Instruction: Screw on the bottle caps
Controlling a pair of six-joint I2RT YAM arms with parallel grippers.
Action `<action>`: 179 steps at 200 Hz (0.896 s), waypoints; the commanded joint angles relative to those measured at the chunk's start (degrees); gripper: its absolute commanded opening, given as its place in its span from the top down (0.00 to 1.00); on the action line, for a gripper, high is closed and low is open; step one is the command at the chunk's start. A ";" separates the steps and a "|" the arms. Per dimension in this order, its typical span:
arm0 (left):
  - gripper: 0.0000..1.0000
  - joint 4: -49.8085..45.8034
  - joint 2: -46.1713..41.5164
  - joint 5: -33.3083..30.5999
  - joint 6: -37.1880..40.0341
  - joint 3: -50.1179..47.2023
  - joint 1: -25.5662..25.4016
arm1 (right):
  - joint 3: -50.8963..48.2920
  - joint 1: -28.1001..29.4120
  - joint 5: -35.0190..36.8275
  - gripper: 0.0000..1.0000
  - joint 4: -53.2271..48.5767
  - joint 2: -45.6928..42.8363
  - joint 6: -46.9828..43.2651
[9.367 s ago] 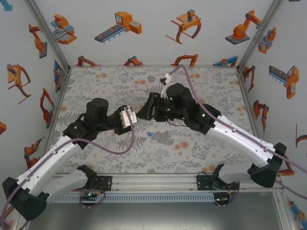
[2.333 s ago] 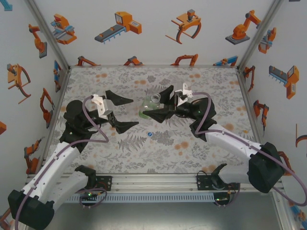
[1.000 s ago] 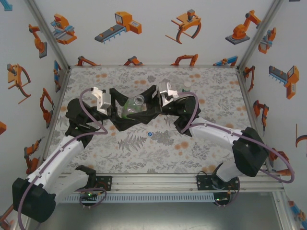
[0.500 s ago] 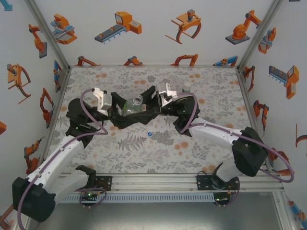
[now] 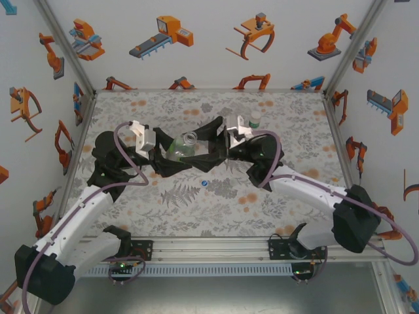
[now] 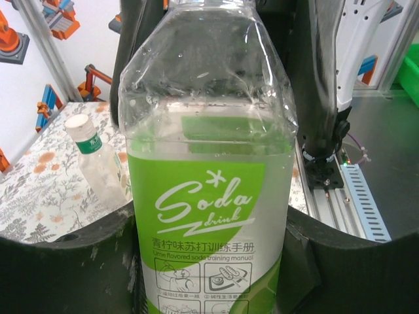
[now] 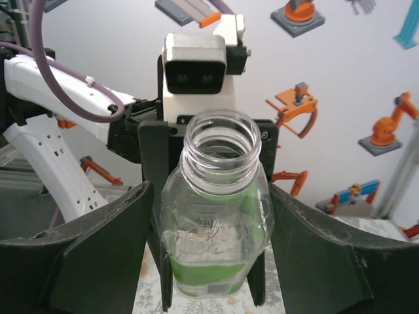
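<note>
A clear bottle (image 5: 184, 144) with a green-and-white label and an open, capless neck is held above the middle of the table. My left gripper (image 5: 171, 154) is shut on its labelled body (image 6: 209, 196), a finger pressing each side. My right gripper (image 5: 200, 145) stands open around the same bottle (image 7: 219, 196), its fingers (image 7: 105, 252) flanking it with narrow gaps. A small blue bottle cap (image 5: 205, 183) lies on the table just in front of the grippers. A second small bottle (image 5: 255, 120) with a white cap on stands at the back right, also in the left wrist view (image 6: 95, 157).
The floral table mat (image 5: 196, 209) reaches to white walls with robot stickers on three sides. Both arms meet over the table's middle. The aluminium rail (image 5: 209, 248) with the arm bases runs along the near edge.
My left gripper has shut on the labelled bottle. My right gripper's jaws have widened around it and that arm has drawn back a little to the right.
</note>
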 commanded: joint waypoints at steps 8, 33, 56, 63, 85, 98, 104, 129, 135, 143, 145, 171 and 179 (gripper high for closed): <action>0.88 -0.81 -1.25 -1.52 2.34 0.66 0.51 | -2.80 -1.27 3.74 0.36 -7.04 -7.34 -4.18; 1.00 -3.31 -1.44 -3.61 3.91 1.20 0.71 | -4.00 -1.37 11.56 0.36 -18.87 -13.22 -6.00; 1.00 -4.72 -2.84 -6.67 5.89 0.68 0.97 | -2.41 -1.37 23.31 0.40 -34.45 -17.55 -4.17; 1.00 -4.93 -3.41 -7.63 6.91 0.28 1.02 | -1.21 -1.28 27.82 0.43 -40.48 -18.56 -2.41; 1.00 -4.88 -6.48 -11.66 9.79 -1.76 1.09 | 1.61 -1.10 39.74 0.44 -55.69 -20.47 3.37; 1.00 -5.26 -7.90 -13.32 11.01 -2.52 1.13 | 2.84 -0.87 44.57 0.44 -62.92 -20.65 6.65; 1.00 -5.75 -8.29 -13.61 11.50 -2.60 1.19 | 3.60 -0.77 45.99 0.44 -66.08 -20.28 7.88; 1.00 -7.14 -8.69 -14.07 12.47 -2.34 1.20 | 7.47 0.14 49.36 0.49 -77.46 -16.86 10.59; 1.00 -7.30 -8.59 -13.99 12.56 -2.24 1.17 | 8.64 0.49 50.72 0.49 -80.24 -15.84 11.02; 1.00 -7.46 -8.65 -13.98 12.57 -2.16 1.24 | 10.00 0.60 51.81 0.49 -83.38 -14.45 11.43; 1.00 -7.44 -8.60 -13.92 12.63 -2.14 1.17 | 10.26 0.60 51.93 0.49 -83.95 -14.19 11.46; 1.00 -7.50 -8.52 -13.87 12.68 -2.06 1.16 | 13.58 0.74 54.18 0.51 -90.87 -9.96 14.62; 1.00 -7.58 -8.47 -13.89 12.70 -2.07 1.22 | 15.33 0.72 53.69 0.51 -93.24 -8.20 14.97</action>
